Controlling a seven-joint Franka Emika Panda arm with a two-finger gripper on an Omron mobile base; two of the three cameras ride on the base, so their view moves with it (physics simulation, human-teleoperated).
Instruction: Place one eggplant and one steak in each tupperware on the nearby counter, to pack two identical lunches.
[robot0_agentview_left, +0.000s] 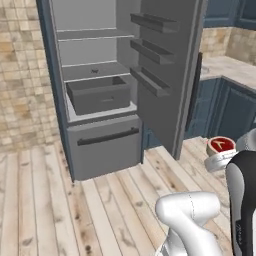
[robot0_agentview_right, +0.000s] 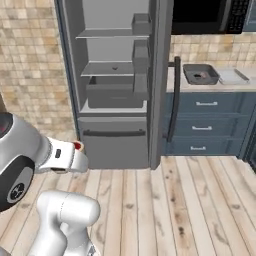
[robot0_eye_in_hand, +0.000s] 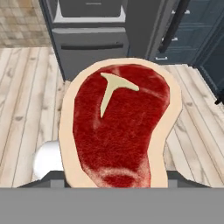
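The gripper (robot0_agentview_left: 223, 156) is closed on the steak (robot0_eye_in_hand: 119, 127), a red T-bone cut with a pale fat rim that hides the finger tips in the hand view. Beyond it stands the open fridge (robot0_agentview_left: 100, 90), its door swung wide. From the right base camera, the dark tupperware tub (robot0_agentview_right: 200, 74) and the pale tray (robot0_agentview_right: 233, 76) sit on the counter (robot0_agentview_right: 215, 82), well apart from the hand, right of the fridge. The arm is folded low, its wrist held level above the wooden floor (robot0_agentview_right: 175, 200).
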